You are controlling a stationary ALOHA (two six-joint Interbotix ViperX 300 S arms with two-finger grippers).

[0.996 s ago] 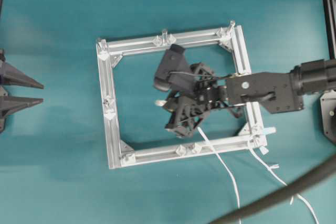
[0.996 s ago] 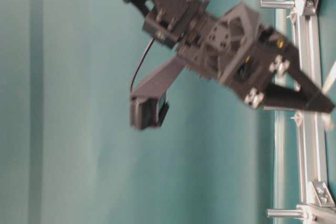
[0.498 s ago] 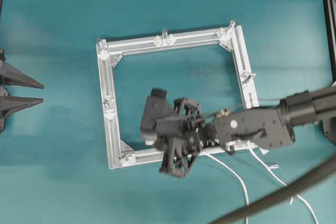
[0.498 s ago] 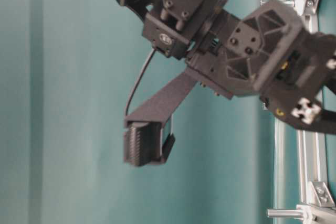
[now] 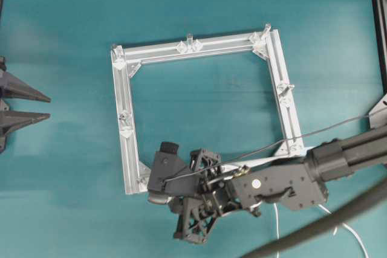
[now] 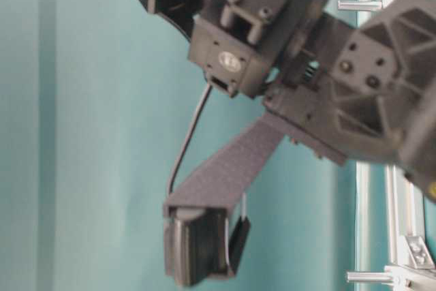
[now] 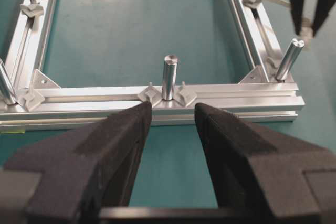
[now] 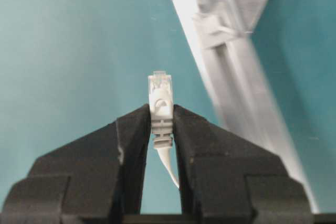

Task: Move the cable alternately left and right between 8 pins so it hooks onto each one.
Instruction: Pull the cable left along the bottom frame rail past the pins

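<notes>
My right gripper (image 8: 161, 111) is shut on the small white plug (image 8: 160, 103) of the cable, whose cord trails back between the fingers. In the overhead view this gripper (image 5: 157, 197) hangs just outside the front left corner of the silver frame (image 5: 124, 143). The white cable (image 5: 277, 225) runs off to the lower right. Pins (image 5: 189, 39) stand along the frame's rails, and the arm hides the front middle one. My left gripper (image 5: 48, 106) stays at the left edge, open and empty. In the left wrist view it (image 7: 173, 114) faces a pin (image 7: 169, 77).
A thick dark hose (image 5: 326, 222) crosses the lower right corner. A thin dark wire (image 5: 326, 128) stretches over the frame's right side. The right arm's wrist camera (image 6: 201, 243) hangs low in the table-level view. A black rail (image 5: 380, 22) borders the right edge.
My right gripper has carried the plug from inside the frame toward the front, past the front rail to its left corner. The left gripper has not moved.
</notes>
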